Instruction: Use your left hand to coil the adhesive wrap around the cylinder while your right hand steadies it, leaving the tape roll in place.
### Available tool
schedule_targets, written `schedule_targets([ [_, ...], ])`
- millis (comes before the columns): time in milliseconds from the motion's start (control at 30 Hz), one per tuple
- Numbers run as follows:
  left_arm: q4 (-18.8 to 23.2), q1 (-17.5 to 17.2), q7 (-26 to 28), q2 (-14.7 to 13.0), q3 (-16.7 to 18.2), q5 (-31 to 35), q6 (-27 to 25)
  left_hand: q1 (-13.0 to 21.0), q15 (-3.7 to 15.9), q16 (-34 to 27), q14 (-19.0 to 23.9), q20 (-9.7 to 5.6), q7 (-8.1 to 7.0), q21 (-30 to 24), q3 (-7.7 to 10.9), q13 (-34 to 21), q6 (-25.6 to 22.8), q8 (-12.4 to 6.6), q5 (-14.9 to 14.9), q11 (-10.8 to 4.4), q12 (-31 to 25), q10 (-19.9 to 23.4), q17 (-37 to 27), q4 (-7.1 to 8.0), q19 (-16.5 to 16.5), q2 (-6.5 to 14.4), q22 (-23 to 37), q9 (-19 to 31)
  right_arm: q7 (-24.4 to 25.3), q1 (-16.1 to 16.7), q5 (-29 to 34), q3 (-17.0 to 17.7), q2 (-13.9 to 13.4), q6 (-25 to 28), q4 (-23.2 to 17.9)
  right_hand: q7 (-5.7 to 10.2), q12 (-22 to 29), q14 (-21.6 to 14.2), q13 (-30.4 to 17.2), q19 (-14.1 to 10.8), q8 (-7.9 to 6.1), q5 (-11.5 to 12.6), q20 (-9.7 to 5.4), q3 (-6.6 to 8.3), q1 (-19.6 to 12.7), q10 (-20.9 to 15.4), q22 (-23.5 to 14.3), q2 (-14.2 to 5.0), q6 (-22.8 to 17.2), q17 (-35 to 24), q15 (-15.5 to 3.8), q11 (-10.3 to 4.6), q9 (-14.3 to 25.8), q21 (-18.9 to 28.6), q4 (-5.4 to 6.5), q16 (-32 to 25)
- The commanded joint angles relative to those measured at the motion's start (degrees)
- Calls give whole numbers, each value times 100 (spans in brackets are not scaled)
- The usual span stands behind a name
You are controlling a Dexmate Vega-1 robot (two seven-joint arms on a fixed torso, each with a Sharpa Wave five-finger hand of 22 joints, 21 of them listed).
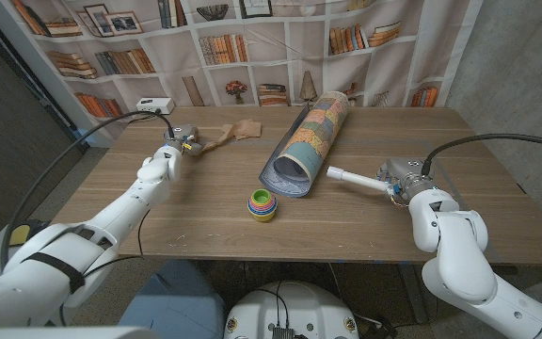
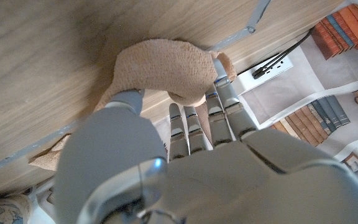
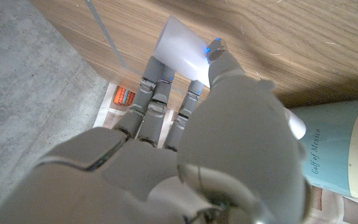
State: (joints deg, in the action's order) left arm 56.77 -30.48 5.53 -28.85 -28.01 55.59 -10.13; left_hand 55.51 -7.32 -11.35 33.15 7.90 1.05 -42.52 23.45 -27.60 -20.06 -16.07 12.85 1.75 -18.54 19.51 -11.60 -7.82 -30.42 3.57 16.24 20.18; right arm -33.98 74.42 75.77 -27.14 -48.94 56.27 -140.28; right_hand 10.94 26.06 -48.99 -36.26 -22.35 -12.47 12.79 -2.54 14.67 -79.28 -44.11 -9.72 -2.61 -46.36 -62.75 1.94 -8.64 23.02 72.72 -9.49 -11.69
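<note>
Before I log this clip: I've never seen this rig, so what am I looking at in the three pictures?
A two-armed robot stands at a wooden table. The wide picture comes from a camera on its head; the other two come from cameras on its wrists, each looking along the palm side of that arm's hand. The left hand holds a tan adhesive wrap, which trails across the table in the head view. The right hand holds a white cylinder, which points toward a large rolled map. A small stack of coloured cups stands near the map's open end. A bookshelf backdrop hangs behind.
</note>
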Motion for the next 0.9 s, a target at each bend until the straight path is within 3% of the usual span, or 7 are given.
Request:
schedule_targets([
  [33,-141,98,-227,28,-53,107,-89,-64,363,-135,370,-88,82,-102,19,41,-84,51,44,17,-52,357,19,-5,-170,59,-57,-21,-91,-118,22,-95,-33,38,10,1,23,-885,-17,44,-15,34,-517,661,-21,-340,-26,-52,-47,-15,-1572,-299,25,40,38,-30],
  [267,-221,152,-305,33,-150,229,-106,100,827,-301,1060,-364,89,-386,243,72,-558,-39,111,-258,-150,851,75,-168,-610,212,-192,-100,-122,-136,42,-109,-28,47,14,0,13,-889,-13,53,-13,33,-513,666,-18,-352,-26,-52,-52,-3,-1572,-297,29,52,39,-26],
  [367,-221,151,-288,36,-192,300,-123,478,1067,-312,1375,-541,91,-575,496,15,-772,-75,189,-387,-220,970,101,-299,-792,272,-234,-102,-142,-141,72,-114,-20,56,13,-3,15,-893,-31,57,-13,34,-513,669,-17,-343,-26,-53,-57,-3,-1572,-292,30,56,40,-27],
  [433,-240,154,-272,48,-184,289,-102,613,1123,-323,1485,-586,83,-644,568,-7,-841,-95,208,-401,-246,1007,99,-319,-852,273,-243,-87,-139,-131,81,-112,-23,53,6,-3,18,-894,-40,58,-13,33,-512,670,-15,-346,-25,-51,-60,-4,-1572,-293,31,59,40,-28],
  [600,-260,155,-210,79,-206,350,-138,1296,1583,-450,2003,-869,4,-974,825,-137,-1012,-147,255,-509,-396,1164,39,-357,-1070,318,-243,11,-166,-98,151,-108,-7,75,-15,1,9,-892,-37,64,-11,33,-511,674,-14,-348,-25,-49,-60,-1,-1572,-298,32,64,40,-25],
  [733,-225,124,-173,91,-190,353,-147,2156,1997,-703,2393,-1125,-83,-1460,770,-393,-1369,-330,180,-588,-704,1474,-219,-321,-1030,324,-164,236,-148,-36,186,-83,-1,88,-44,-1,10,-904,-44,68,-9,34,-511,677,-13,-356,-25,-50,-59,-11,-1571,-296,34,69,40,-34],
  [900,-139,77,-166,88,-168,370,-182,2504,2019,-680,2555,-1243,-98,-1867,698,-713,-1824,-640,87,-677,-1086,1875,-271,-263,-899,283,-144,496,-80,57,176,-34,9,102,-86,-1,4,-899,-41,74,-11,34,-511,680,-11,-367,-25,-45,-69,-7,-1571,-297,36,76,38,-29],
])
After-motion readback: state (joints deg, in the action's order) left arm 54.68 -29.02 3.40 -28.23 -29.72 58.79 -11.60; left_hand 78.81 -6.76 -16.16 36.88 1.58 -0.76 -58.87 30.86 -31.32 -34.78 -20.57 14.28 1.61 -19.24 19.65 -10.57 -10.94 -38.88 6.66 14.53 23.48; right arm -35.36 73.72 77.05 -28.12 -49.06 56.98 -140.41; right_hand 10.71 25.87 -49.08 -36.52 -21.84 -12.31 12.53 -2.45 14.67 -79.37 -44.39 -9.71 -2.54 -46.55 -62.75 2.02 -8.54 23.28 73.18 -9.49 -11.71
